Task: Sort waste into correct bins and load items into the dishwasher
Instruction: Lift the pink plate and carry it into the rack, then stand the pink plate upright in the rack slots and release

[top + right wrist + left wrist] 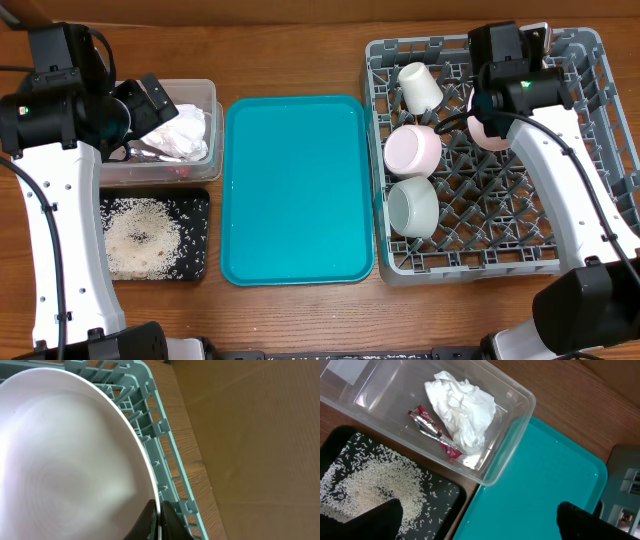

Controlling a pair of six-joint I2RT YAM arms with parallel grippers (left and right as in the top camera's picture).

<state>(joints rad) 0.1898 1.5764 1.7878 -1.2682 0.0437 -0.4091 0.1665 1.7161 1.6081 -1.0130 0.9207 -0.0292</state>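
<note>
Wood-grain table [300, 40] beneath teal tray [296, 190], grey dish rack [500, 215], clear tub [195, 90].

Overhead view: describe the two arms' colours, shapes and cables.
Both the left arm and right arm have white rounded shells, black joint housings, thin black cables alongside, and a small green light each. The left fingers are black.

Cup [419, 86] lies near the rack's [480, 210] far-left corner; bowl [412, 150] and second bowl [414, 207] sit down its left edge; plate [488, 131] is near its far edge.

Overhead top-down; right wrist seemingly against plate [60, 460]
</note>
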